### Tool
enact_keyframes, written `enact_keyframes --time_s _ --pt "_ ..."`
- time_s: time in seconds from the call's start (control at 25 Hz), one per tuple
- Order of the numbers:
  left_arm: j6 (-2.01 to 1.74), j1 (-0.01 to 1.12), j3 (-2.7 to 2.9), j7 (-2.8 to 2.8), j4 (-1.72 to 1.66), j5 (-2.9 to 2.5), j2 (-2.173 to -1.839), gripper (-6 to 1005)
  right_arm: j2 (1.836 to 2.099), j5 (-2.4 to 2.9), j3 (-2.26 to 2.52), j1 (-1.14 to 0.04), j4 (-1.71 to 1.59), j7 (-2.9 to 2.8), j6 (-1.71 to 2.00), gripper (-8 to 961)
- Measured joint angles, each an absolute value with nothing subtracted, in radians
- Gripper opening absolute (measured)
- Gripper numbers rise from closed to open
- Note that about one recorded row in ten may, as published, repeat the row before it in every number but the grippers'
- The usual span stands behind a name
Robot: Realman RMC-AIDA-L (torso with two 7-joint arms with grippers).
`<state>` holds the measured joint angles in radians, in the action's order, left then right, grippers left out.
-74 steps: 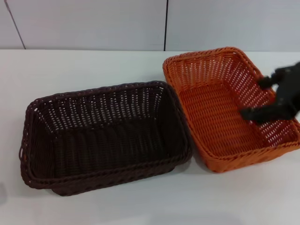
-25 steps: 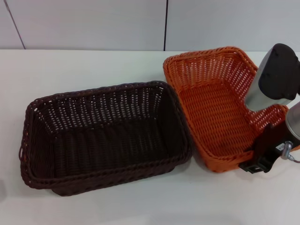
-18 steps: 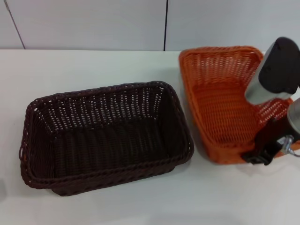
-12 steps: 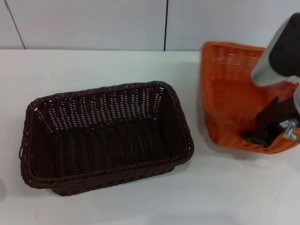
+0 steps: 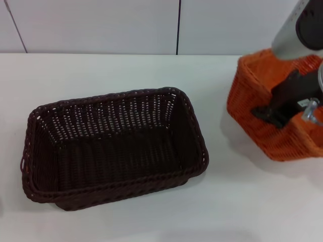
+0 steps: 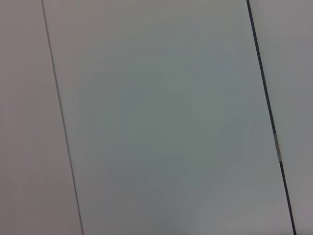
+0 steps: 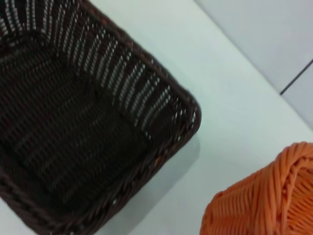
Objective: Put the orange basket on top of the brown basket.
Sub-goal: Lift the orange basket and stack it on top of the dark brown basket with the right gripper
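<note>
The orange basket (image 5: pixel 251 98) hangs tilted above the table at the far right of the head view, partly cut off by the picture's edge. My right gripper (image 5: pixel 275 114) is shut on its near rim and holds it up. The brown basket (image 5: pixel 116 146) stands upright and empty on the white table (image 5: pixel 227 201), left of centre, well apart from the orange one. The right wrist view shows the brown basket (image 7: pixel 73 137) below and a corner of the orange basket (image 7: pixel 264 200). My left gripper is out of view.
A white panelled wall (image 5: pixel 101 25) runs along the table's back edge. The left wrist view shows only wall panels (image 6: pixel 156 117). Bare table lies between the two baskets and in front of them.
My right gripper has taken hold of the orange basket's rim, lifted it off the table and tilted it, carrying it up and to the right, away from the brown basket.
</note>
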<state>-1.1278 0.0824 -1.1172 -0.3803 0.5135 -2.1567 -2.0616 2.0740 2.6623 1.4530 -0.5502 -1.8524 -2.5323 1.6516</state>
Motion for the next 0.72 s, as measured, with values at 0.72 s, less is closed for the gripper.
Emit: enact_keyframes --time_s 0.72 --pt "-1.149 0.066 -1.118 -0.313 0.499 -2.150 -2.065 697 2.075 2.816 1.844 -0.539 -2.056 -1.903 1.570 164"
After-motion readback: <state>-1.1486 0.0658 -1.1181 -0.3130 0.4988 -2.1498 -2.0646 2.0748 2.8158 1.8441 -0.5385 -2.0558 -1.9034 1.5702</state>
